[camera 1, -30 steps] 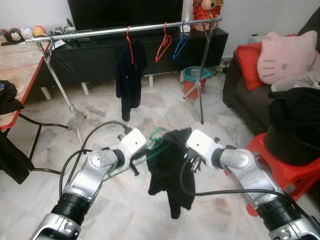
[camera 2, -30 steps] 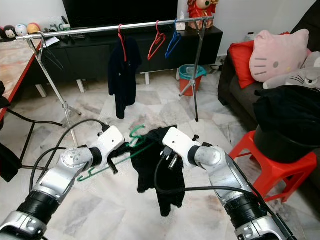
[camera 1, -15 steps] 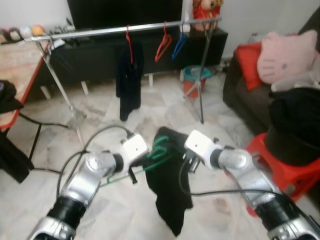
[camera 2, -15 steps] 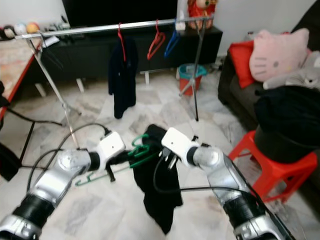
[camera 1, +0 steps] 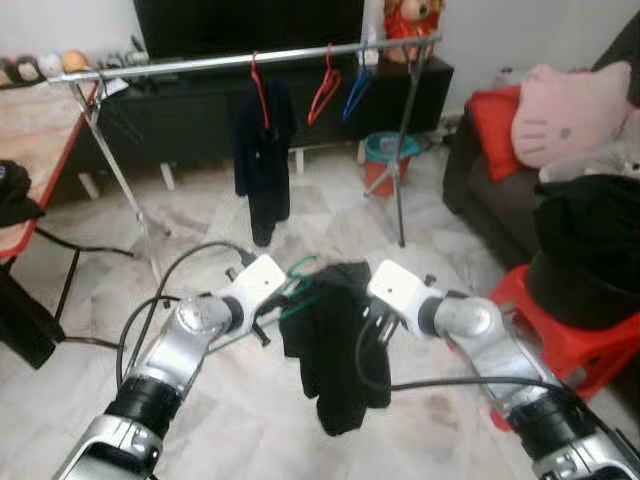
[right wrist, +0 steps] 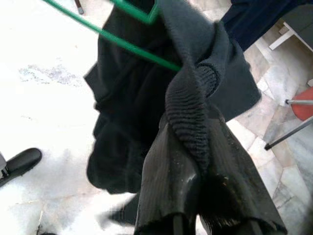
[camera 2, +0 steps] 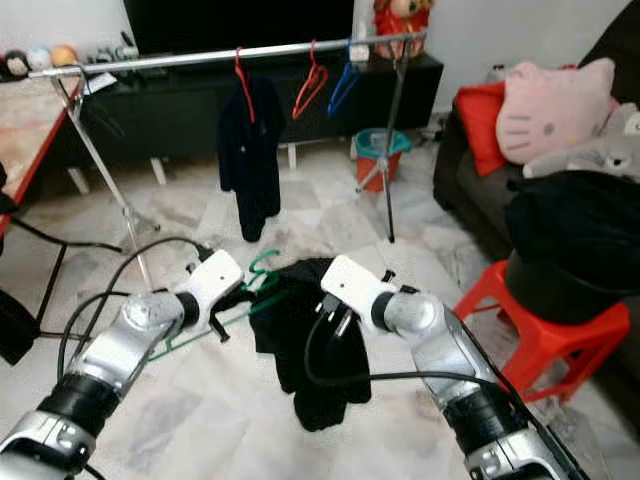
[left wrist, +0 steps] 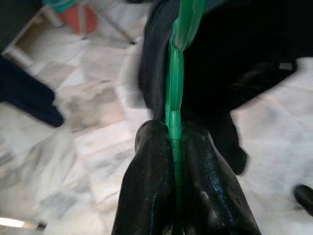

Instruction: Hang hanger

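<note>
No words, labels, brand names, numbers or signs can be read anywhere in these pictures.

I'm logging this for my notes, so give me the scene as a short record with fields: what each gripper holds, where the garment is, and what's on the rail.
left gripper: shut on the green hanger
right gripper: shut on a ribbed fold of the black garment
garment state: draped partly over the green hanger, hanging between the two arms above the floor
clothes rail: ahead of the robot, not yet reached
on the rail: dark garment on a red hanger, an empty red hanger, an empty blue hanger
</note>
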